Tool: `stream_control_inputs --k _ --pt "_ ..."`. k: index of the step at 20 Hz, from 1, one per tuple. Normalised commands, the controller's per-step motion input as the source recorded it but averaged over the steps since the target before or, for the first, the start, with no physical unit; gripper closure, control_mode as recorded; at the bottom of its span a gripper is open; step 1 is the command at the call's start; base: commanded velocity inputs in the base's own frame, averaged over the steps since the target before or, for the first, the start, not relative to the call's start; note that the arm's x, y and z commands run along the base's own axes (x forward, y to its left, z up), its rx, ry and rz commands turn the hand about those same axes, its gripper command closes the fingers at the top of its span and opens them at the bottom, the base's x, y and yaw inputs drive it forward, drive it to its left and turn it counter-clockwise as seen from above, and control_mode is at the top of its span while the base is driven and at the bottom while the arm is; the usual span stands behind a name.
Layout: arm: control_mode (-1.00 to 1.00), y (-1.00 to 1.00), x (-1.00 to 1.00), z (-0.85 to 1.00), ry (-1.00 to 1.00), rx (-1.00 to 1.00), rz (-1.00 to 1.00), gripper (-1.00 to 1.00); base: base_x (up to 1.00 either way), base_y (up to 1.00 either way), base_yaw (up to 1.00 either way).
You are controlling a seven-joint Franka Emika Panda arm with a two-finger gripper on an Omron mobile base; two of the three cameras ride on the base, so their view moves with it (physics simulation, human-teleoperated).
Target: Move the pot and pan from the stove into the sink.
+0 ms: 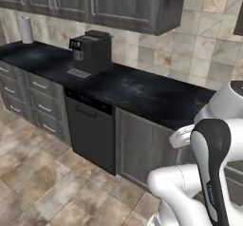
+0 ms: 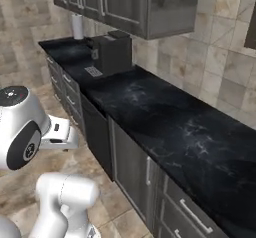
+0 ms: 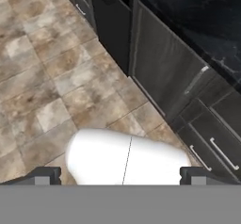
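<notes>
From my left base camera I see a long black marbled counter (image 1: pixel 142 94) running along a tiled wall, with a dark coffee machine (image 1: pixel 91 52) standing on it and a white paper towel roll (image 1: pixel 25 29) far down at the end. Below the counter sits a black dishwasher (image 1: pixel 91 130) between grey drawers (image 1: pixel 40 101) and a grey cabinet door (image 1: pixel 142 149). Grey wall cabinets (image 1: pixel 104 2) hang above.

From my right base camera the same counter (image 2: pixel 170 127) stretches away, the coffee machine (image 2: pixel 112 52) near its far end, the paper towel roll (image 2: pixel 77 26) behind it.

My hand camera looks down at the tan tiled floor (image 3: pixel 47 77) and the cabinet fronts (image 3: pixel 169 72). The gripper (image 3: pixel 121 176) has its two tips standing wide apart, with nothing between them. I cannot tell from here where the pot, pan, stove or sink are.
</notes>
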Motion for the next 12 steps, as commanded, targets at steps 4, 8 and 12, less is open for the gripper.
stream_control_inputs --k 4,8,12 --pt "1.00 0.00 0.00 0.00 0.00 0.00 0.00 -1.00 -0.11 0.00 -0.45" --pt "1.00 0.00 0.00 0.00 0.00 0.00 0.00 -1.00 -0.10 -0.01 -0.45" --pt "1.00 0.00 0.00 0.00 0.00 0.00 0.00 -1.00 -0.09 -0.03 -0.45"
